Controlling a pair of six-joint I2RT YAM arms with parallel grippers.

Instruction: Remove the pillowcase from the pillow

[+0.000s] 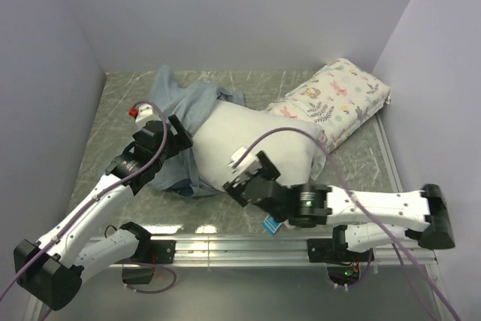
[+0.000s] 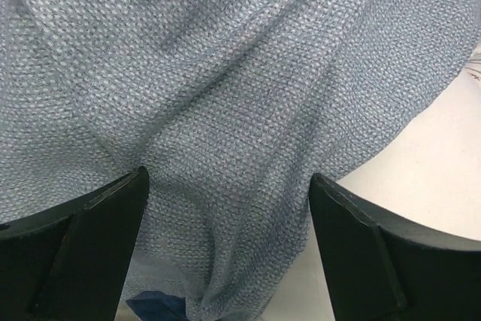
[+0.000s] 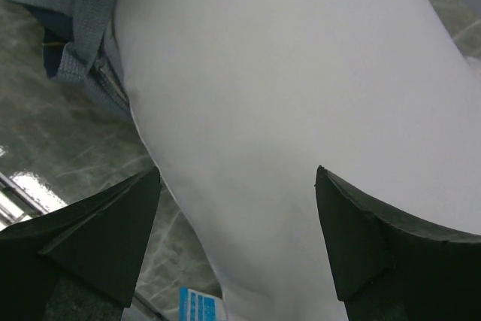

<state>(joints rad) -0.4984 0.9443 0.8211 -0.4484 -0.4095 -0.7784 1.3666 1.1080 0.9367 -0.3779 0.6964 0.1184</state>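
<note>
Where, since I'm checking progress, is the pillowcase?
In the top view the pillowcase lies bunched left of centre, over the far-left end of the pillow, right by the open left gripper; the pillow's near end is bare.

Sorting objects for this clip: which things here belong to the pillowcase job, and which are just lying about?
Part of the job:
- grey-blue pillowcase
- plain white pillow, still partly inside it

Just lying about:
- flowered pillow, far right

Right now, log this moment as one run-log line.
state: pillowcase partly off pillow | left jaws: open over pillowcase | right jaws: open at pillow | floral pillow: far right
</note>
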